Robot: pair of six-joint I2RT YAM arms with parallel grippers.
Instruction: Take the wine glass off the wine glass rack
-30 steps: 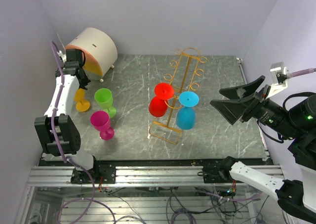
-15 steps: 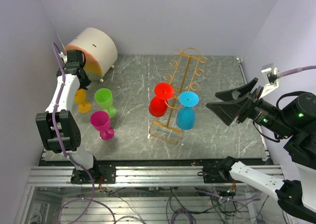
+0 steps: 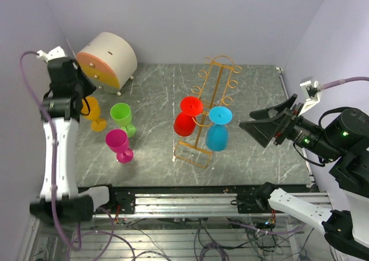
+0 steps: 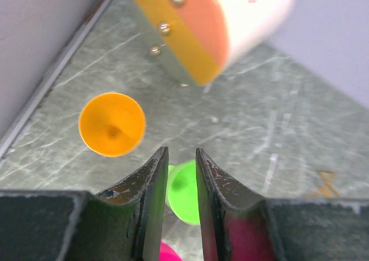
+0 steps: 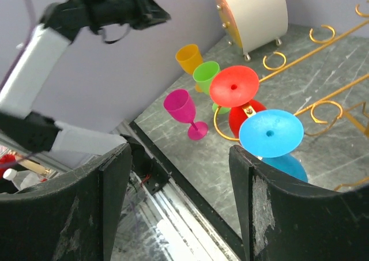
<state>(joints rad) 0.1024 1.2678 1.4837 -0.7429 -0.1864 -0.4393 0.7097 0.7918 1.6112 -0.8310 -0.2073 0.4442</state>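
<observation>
Right end effector [image 5: 180,157] hung wide open and empty, aimed at the blue wine glass [image 3: 217,135], which hung beside the red wine glass [image 3: 184,124] on the wine glass rack [image 3: 212,85] in the middle of the surface [image 3: 259,88]; I judged the next pick was starting, calling for a reach in, a close on the blue bowl and a slide off its hook. Left end effector [image 4: 180,155] stood slightly parted, gripping nothing, above the orange glass [image 4: 111,124]. Against a second earlier, that left arm had lifted off the orange glass, its jaws gone from shut to ajar, while the right crept nearer the rack.
</observation>
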